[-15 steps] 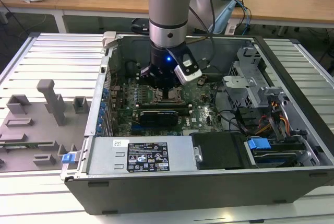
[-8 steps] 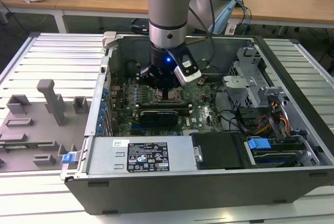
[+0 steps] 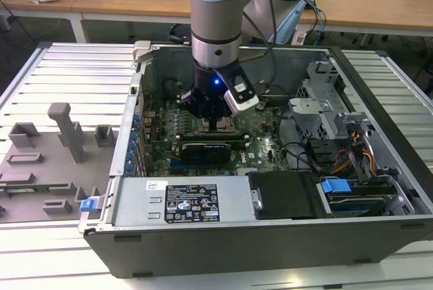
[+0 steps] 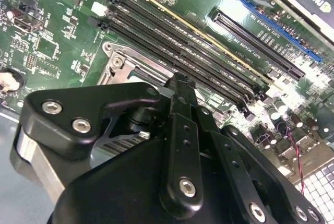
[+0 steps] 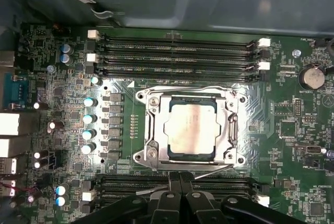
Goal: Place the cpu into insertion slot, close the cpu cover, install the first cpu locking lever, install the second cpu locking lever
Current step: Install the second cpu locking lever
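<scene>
The cpu (image 5: 191, 128) sits in the insertion slot (image 5: 156, 130) at the motherboard (image 5: 292, 145) centre, with the cpu cover (image 5: 232, 130) down around it. The gripper (image 5: 180, 178) hovers at the socket's edge, fingers closed together, holding nothing. Watch the lever wire (image 5: 209, 171): a skewed push may slip off it and scrape nearby memory slots (image 5: 177, 51).

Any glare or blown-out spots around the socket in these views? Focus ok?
First wrist view: bright glare on the green motherboard beside the cpu cover; the cpu lid reads unevenly, sharp. Second wrist view: white hotspot by the blue card slot; the gripper body up close looks sharp. Exterior view: a blue light glows on the arm, socket area shadowed.
</scene>
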